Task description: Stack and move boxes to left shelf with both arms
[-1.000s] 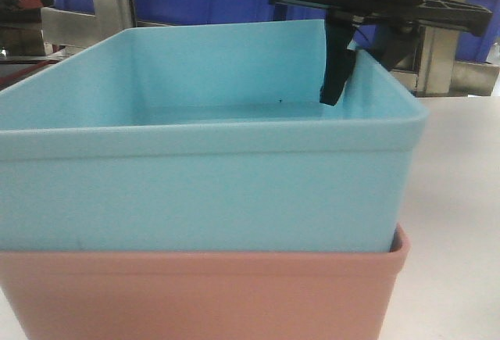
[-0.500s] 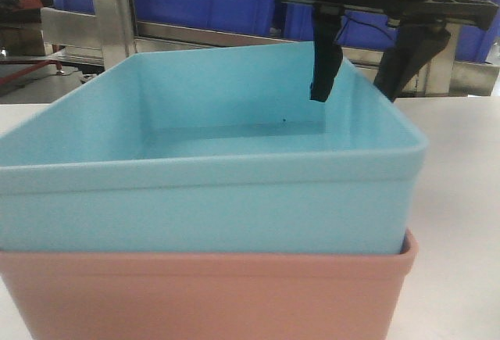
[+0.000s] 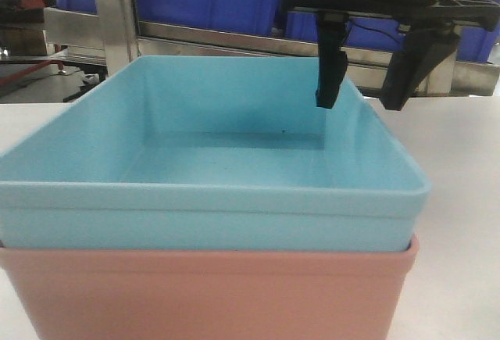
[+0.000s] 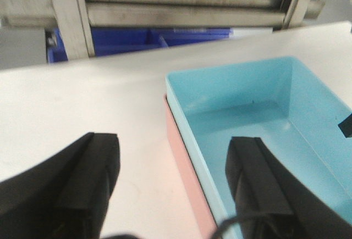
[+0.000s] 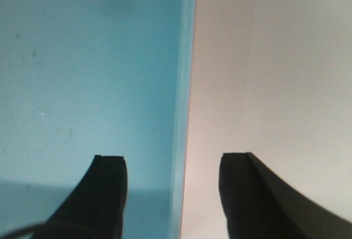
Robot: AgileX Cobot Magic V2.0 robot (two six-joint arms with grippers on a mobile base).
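Over the white table (image 4: 82, 96), before a steel rack (image 3: 113, 12), the left gripper (image 4: 170, 189) hovered with its fingers spread, clear of the stack's left wall. One sky-blue bin (image 3: 203, 230) sat nested, mouth up, inside one pink bin (image 3: 203, 293); the long axis was unclear. The right gripper (image 3: 358, 105) straddled the right wall, fingers apart.

My right gripper (image 3: 358, 105) hangs at about one o'clock in the front view, pointing straight down, its jaws spread wide with the blue bin's right wall between them. My left gripper (image 4: 173, 143) tilts forward and down, jaws likewise wide apart, holding nothing.
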